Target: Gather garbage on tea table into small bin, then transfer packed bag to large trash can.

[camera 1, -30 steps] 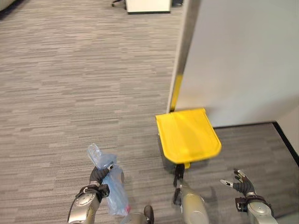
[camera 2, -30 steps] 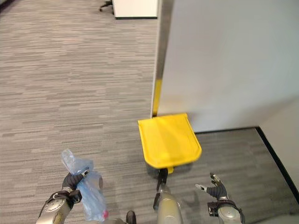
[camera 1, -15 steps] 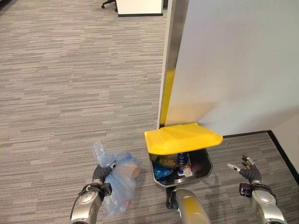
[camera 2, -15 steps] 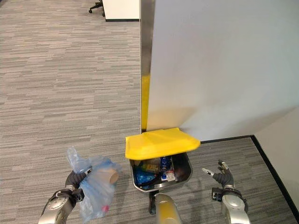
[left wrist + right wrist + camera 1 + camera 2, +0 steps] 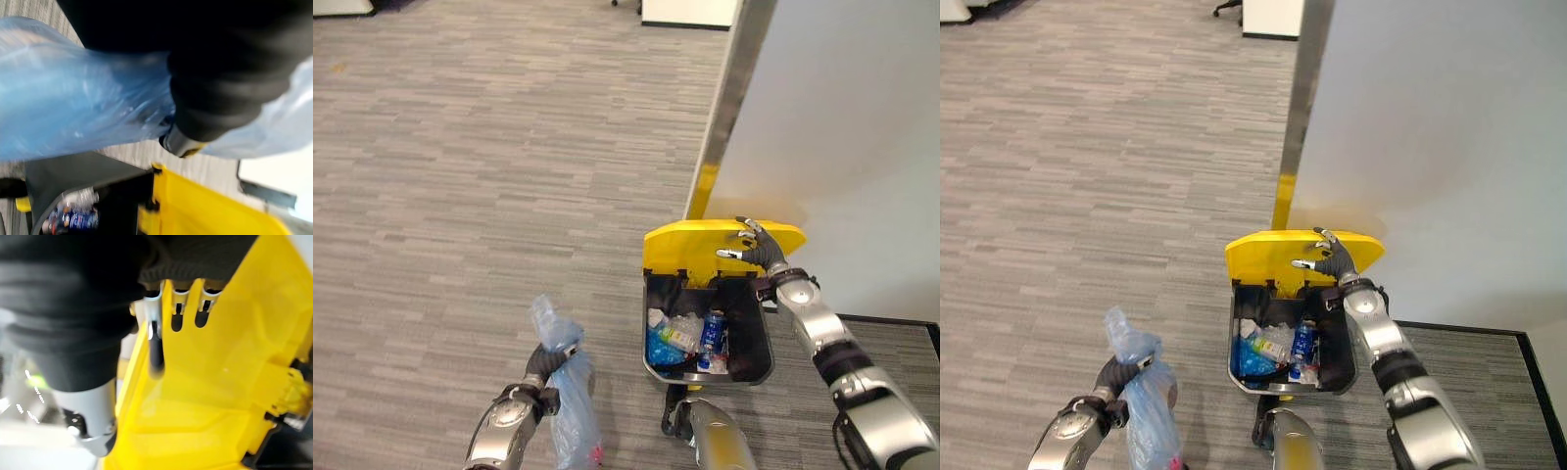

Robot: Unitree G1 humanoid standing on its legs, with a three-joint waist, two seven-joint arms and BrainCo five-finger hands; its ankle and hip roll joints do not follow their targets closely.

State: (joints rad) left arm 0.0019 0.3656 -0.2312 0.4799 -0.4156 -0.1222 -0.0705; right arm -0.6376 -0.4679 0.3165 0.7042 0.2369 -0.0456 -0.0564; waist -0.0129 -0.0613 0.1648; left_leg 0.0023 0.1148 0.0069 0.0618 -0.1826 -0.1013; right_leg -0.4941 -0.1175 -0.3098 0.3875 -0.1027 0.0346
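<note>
One blue bag (image 5: 570,411) hangs from the left hand (image 5: 544,363), fingers curled tight round its gathered neck, low over the carpet (image 5: 460,196) and just left of the bin (image 5: 707,333). Bag's translucent; sth pinkish shows at its bottom, contents otherwise too blurred to name. One dark bin w/ yellow lid (image 5: 720,240), lid swung up against the white wall (image 5: 862,137). Right hand (image 5: 753,251) sits at the lid's top edge, fingers straight and spread; the wrist view shows the fingers (image 5: 183,308) lying flat on the yellow plastic, not wrapped round it. Inside the bin: a clear bottle (image 5: 680,331), a blue can (image 5: 712,328), blue wrapper (image 5: 658,350), some white scraps, approx. half full.
</note>
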